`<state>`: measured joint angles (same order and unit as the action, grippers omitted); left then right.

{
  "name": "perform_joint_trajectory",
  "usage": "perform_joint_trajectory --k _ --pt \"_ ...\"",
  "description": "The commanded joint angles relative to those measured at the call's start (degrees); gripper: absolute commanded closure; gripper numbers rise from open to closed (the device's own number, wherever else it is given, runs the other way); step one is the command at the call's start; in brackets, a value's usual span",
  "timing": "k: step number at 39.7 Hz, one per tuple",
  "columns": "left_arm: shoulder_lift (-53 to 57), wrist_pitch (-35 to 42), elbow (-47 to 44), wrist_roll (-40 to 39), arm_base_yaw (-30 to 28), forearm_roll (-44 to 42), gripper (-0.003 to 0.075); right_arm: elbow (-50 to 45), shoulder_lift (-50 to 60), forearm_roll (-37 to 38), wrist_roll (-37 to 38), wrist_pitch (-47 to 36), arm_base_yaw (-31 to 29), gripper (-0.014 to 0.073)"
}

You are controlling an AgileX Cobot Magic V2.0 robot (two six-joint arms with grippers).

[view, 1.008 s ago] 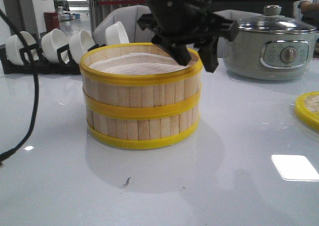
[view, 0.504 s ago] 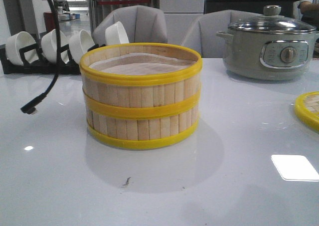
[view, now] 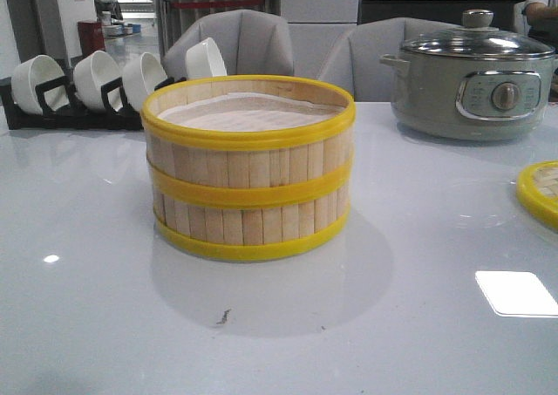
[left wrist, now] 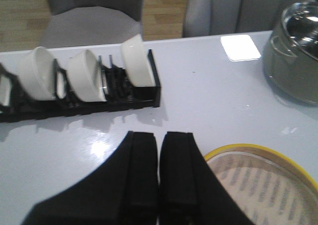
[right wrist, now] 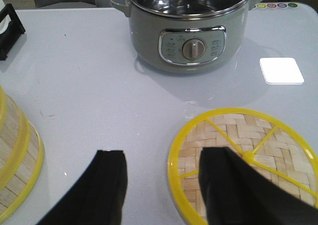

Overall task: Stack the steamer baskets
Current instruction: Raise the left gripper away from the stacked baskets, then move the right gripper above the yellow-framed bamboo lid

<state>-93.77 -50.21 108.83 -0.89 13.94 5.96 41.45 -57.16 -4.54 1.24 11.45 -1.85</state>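
Yellow-rimmed steamer baskets [view: 248, 168] stacked upright, open top up; lid [right wrist: 243, 158] flat.

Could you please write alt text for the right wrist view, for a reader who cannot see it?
The right gripper, fingers open, hovers above a white table, over the edge of a woven yellow-rimmed lid lying flat. A grey electric pot stands beyond, and the stacked steamer baskets show at one edge.
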Motion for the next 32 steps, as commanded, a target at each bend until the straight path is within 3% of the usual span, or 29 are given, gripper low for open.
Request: perform_joint_trajectory --k 1,19,27,32 --pt "8.59 5.72 -5.40 -0.66 -2.96 0.68 0.0625 2.09 0.46 0.43 -0.31 -4.83 -0.50 0.0148" --pt "49.44 26.35 -55.02 -1.08 -7.36 0.52 0.0625 2.09 0.46 0.43 -0.31 -4.72 0.20 0.0148" --pt "64.37 29.07 -72.59 -1.43 -7.36 0.52 0.0625 2.09 0.46 0.43 -0.31 -4.48 0.20 0.0148" --pt "69.36 29.88 -78.83 -1.43 -7.36 0.52 0.0625 2.09 0.46 0.43 -0.31 -4.48 0.20 0.0148"
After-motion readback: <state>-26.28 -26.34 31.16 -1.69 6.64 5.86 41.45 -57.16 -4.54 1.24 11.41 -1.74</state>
